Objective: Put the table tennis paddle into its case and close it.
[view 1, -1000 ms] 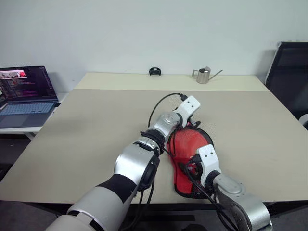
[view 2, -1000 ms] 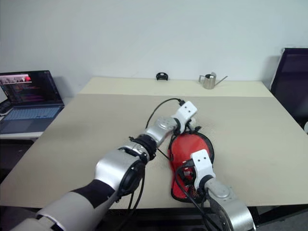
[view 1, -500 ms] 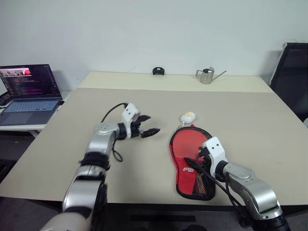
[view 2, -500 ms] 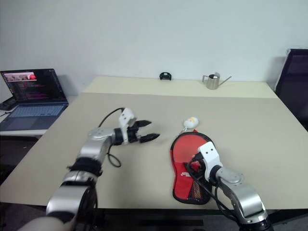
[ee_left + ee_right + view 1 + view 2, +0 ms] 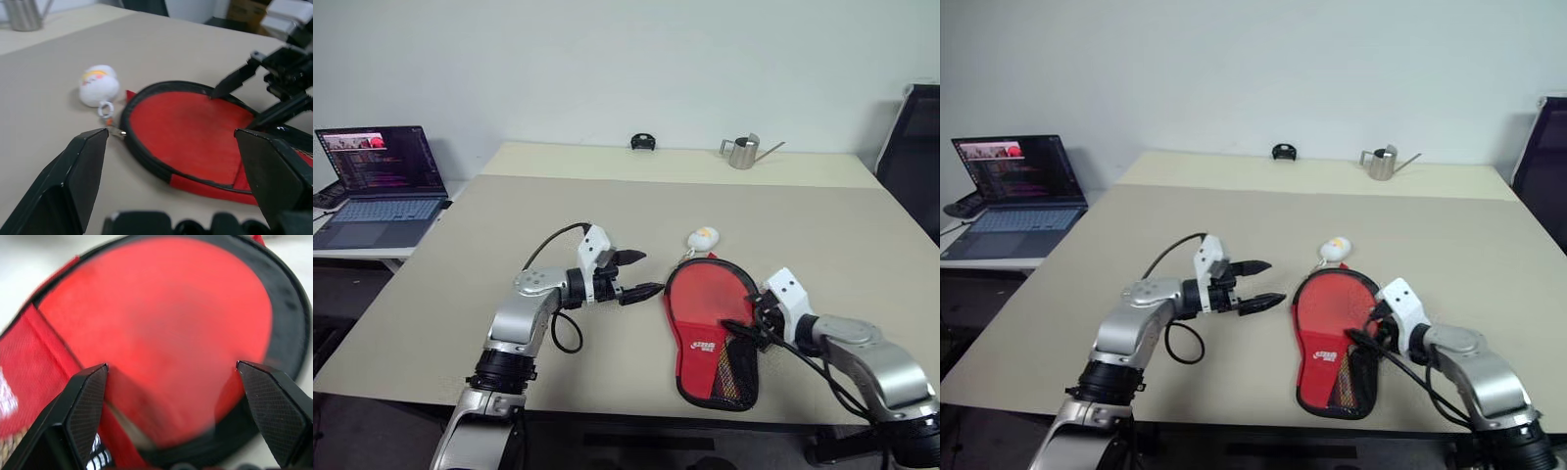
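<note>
Fingers wide on left gripper [image 5: 639, 273] and right gripper [image 5: 744, 326], holding nothing. Paddle [image 5: 161, 333] sits in case [image 5: 710, 338]; charm [image 5: 702, 238] at 12 o'clock. Grab zipper pull there, steady case edge.

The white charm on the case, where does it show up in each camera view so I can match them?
Left eye view: the white charm lies on the table just beyond the case's round end.
Right eye view: the same spot, right of centre.
Left wrist view: upper left, beside the case rim.
Right wrist view: I cannot find it.
Shared landmark: the case's black-edged round end.
</note>
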Robot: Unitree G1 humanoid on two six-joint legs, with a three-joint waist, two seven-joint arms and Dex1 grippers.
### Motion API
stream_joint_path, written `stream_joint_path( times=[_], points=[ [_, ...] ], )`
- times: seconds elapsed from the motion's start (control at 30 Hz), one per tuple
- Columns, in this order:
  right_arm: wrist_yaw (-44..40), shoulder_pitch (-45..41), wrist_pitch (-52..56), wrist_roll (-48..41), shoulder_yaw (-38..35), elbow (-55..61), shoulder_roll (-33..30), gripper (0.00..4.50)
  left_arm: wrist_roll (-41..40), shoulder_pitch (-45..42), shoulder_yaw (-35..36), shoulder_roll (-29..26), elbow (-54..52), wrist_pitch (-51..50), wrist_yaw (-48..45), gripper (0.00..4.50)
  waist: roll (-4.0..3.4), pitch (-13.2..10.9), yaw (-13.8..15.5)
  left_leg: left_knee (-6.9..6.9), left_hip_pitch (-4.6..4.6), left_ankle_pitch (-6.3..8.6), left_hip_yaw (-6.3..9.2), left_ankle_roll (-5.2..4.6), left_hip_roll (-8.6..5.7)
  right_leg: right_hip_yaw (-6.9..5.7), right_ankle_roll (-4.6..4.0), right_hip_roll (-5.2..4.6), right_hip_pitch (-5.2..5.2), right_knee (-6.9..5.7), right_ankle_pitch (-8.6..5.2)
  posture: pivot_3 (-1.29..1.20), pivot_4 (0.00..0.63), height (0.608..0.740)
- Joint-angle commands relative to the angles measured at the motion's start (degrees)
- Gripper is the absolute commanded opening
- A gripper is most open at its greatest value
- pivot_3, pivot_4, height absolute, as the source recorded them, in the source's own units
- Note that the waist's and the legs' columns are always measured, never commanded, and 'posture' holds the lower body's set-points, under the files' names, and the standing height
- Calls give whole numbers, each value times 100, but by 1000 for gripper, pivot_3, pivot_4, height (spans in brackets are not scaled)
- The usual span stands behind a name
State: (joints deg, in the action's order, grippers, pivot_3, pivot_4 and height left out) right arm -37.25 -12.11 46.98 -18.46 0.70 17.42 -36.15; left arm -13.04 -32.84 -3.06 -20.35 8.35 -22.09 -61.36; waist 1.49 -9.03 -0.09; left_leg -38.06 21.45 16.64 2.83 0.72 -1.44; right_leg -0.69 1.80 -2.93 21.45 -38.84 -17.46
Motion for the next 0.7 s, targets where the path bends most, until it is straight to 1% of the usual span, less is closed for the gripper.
stream_joint_path(
  times=[0.03, 0.13, 0.27, 0.4, 0.53, 0.7],
  points=[
    [-441, 48, 133, -456, -446, 493, -383, 4500, -128, -300, -184, 25, -49, 97, -104, 4481, -11, -9, 1, -3, 12, 0, 1, 0, 0, -2, 0, 0, 10, 0, 0, 0, 150, 740],
    [-766, 197, 243, -727, -829, 673, -836, 4500, 61, -551, -476, 171, 365, 356, -102, 4481, -16, -13, 6, -9, 39, -1, 1, -1, 0, -5, 0, 0, 29, 2, 0, 0, 150, 740],
    [-758, 255, 266, -835, -1120, 673, -1072, 4500, 306, -875, -815, 387, 1011, 746, -93, 4481, -13, -16, 15, -9, 41, 0, 0, -2, 0, -7, 0, 0, 26, 12, 0, 0, 150, 740],
    [-582, 290, 225, -818, -1235, 666, -1036, 4500, 600, -1190, -1095, 687, 1751, 1172, -16, 4481, -12, -19, 8, -8, 41, -1, -1, -3, 0, -6, 0, 1, 27, 11, 0, 0, 150, 740],
    [-441, 390, 274, -878, -1234, 812, -943, 4500, 757, -1349, -1262, 967, 2239, 1475, -34, 4481, -11, -20, 7, -8, 42, -1, -2, -3, 0, -6, 0, 1, 27, 11, 0, 0, 150, 740],
    [-297, 453, 333, -956, -1269, 961, -869, 4500, 1140, -1444, -1504, 1137, 2843, 1938, 44, 4481, -11, -21, 6, -9, 42, -1, -4, -3, 0, -5, 1, 1, 28, 10, 0, 0, 150, 740]
  ],
)
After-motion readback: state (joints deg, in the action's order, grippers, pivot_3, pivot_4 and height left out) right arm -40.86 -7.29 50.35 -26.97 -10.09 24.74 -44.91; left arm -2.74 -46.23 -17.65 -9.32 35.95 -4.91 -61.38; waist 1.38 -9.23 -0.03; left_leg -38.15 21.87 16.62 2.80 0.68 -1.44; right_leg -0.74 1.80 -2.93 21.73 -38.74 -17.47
